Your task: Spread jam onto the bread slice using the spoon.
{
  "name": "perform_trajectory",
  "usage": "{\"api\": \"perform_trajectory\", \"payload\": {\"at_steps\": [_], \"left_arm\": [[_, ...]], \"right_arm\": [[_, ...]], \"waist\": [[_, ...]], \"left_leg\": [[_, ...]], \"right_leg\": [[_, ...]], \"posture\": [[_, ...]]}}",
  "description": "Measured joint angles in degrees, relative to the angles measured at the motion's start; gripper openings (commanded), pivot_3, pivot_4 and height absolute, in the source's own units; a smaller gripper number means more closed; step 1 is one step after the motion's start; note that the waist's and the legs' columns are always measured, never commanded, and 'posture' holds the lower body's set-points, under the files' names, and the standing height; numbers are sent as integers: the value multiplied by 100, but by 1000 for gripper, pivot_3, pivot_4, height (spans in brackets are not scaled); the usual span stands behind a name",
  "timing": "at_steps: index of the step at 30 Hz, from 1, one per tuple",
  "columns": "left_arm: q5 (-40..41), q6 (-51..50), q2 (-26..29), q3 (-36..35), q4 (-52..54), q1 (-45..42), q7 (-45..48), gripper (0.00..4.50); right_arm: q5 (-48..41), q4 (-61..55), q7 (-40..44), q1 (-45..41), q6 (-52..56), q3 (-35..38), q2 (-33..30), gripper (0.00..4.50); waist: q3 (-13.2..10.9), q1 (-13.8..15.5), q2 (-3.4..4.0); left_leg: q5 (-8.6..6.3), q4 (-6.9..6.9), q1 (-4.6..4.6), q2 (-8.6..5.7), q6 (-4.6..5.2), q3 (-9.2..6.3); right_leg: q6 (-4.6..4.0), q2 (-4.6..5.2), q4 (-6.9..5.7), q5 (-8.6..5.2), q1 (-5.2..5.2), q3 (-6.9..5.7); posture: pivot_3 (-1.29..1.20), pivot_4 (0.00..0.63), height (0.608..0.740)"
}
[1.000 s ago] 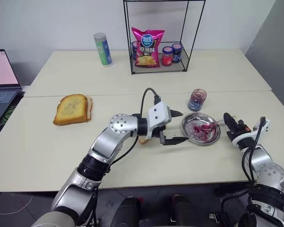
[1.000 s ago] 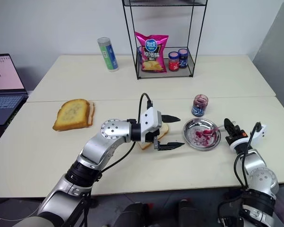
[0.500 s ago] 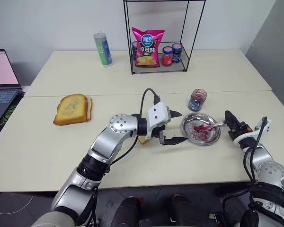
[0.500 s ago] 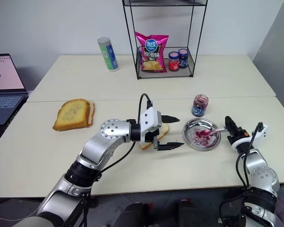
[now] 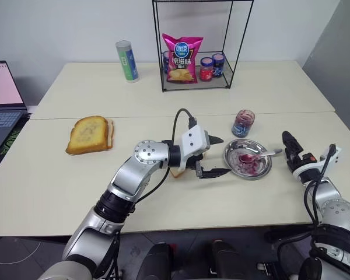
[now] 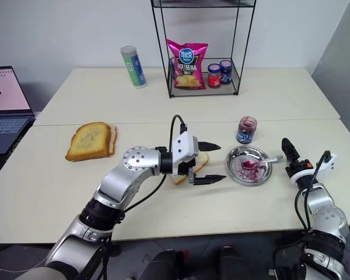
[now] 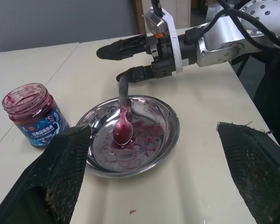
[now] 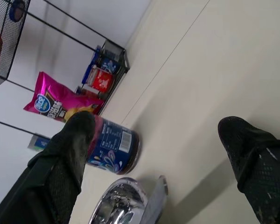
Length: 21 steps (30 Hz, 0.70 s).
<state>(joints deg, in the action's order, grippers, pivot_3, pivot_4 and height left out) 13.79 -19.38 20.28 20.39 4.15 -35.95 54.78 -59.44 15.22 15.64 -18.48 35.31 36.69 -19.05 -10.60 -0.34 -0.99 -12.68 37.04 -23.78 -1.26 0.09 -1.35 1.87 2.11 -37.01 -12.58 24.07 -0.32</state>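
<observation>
1. Head views: on the pale worktop (image 5: 58, 192) a steel dish (image 5: 233, 166) sits right of centre, smeared with jam (image 5: 245, 163). The spoon (image 5: 258, 156) lies in it, bowl down in the smear, handle leaning over the dish's right rim. The left pincer (image 5: 213, 156) hovers just left of the dish, fingers spread wide, holding nothing. The bread slice (image 5: 176, 172) peeks out beneath that wrist at frame centre, mostly hidden. The right pincer (image 5: 290, 147) stands at the right edge, a little apart from the spoon's handle tip, with nothing in it. A jam jar (image 5: 242, 123) stands just above the dish. A toasted slice (image 5: 90, 134) lies at the left, a laptop (image 5: 3, 102) at the far left edge. At the top, a wire rack (image 5: 201, 44) holds a pink crisp bag (image 5: 182, 58) and small jars (image 5: 212, 66); a green tube (image 5: 126, 60) stands to its left.

2. Left wrist view: between the two wide-apart black fingers (image 7: 60, 172), the dish and stained spoon fill the centre, the jar at the left. The right pincer reaches in from the upper right, its fingers parted, the lower tip close above the handle end; whether they touch I cannot tell.

3. Right wrist view: its fingers (image 8: 60, 163) stand well apart and empty. The jar sits at lower left, the dish rim and handle end at the bottom, the crisp bag at the left.
</observation>
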Motion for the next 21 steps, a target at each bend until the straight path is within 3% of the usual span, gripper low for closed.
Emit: {"api": "perform_trajectory", "payload": {"at_steps": [8,14,21], "left_arm": [[94,-166,435,-404,144,46,66,4500],[664,-1094,1320,-1427,644,477,82,4500],[1059,-1939,2445,-2423,1045,1296,101,4500]], "right_arm": [[10,-365,-428,120,56,484,-845,4494],[444,-2365,701,349,975,-1075,-2543,4494],[358,-3657,2320,499,1636,-2111,-3581,4494]], "waist": [[2,-18,7],[-1,-145,19],[-7,-103,5]], "left_leg": [[0,-3,3,1,0,5],[0,-4,9,14,0,-3],[-1,-2,-4,5,-1,-6]], "right_leg": [[5,-1,-2,-3,2,7],[14,-12,-5,-13,1,-2],[18,5,12,-15,2,-9]], "posture": [[0,150,740],[0,150,740],[0,150,740]]}}
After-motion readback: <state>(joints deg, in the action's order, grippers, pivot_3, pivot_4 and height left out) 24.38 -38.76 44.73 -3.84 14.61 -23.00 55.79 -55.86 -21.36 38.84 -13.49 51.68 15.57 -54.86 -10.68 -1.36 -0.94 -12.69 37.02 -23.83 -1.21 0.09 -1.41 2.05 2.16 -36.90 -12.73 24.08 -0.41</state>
